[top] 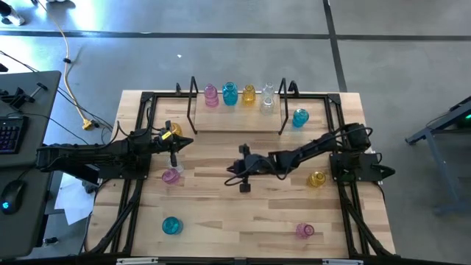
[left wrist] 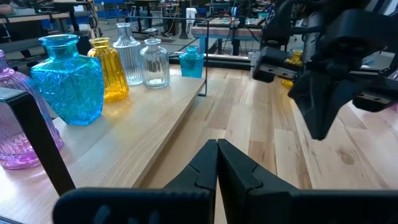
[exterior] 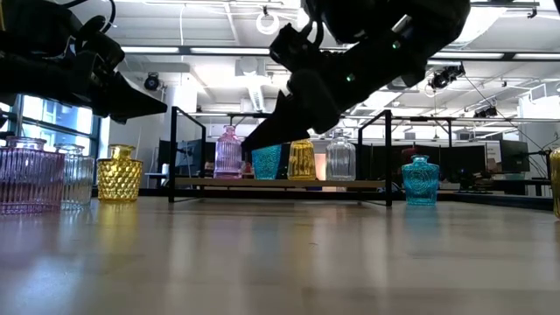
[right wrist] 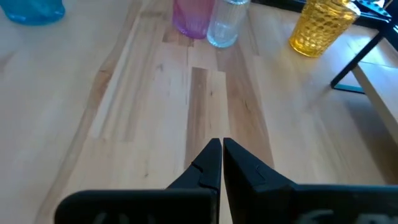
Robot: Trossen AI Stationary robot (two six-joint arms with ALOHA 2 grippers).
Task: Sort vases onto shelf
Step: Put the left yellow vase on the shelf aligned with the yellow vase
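On the shelf [top: 235, 121] at the far side of the table [top: 221, 213], a row stands: a pink vase [top: 212, 95], a teal-blue vase [top: 229, 93], a yellow vase [top: 249, 93] and a clear vase [top: 268, 96]. The left wrist view hints at a second clear one behind; I cannot separate them from above.

Off the shelf:
- teal-blue vase [top: 300, 117], just beside the shelf's right post
- yellow textured vase [top: 172, 132], near the left arm
- pink vase [top: 171, 176] with a small clear vase [top: 179, 168] touching or nearly touching it
- teal-blue vase [top: 171, 225] and pink vase [top: 305, 231], near the front edge
- yellow vase [top: 317, 179], by the right arm's base

Left gripper [top: 185, 141]: fingers pressed together, holding nothing, above the table in front of the shelf's left end. Right gripper [top: 237, 168]: fingers likewise shut and empty, reaching toward mid-table.

Judged risks:
- The two grippers sit near each other mid-table; if both head for the pink-and-clear pair, the arms could collide.
- That pair is crowded, so opening the fingers around one could tip or shove its neighbour.
- Glass is smooth and bulbous; an off-centre pinch may let a vase slip or roll.
- Any placement beside the existing row could knock a standing vase off the shelf.
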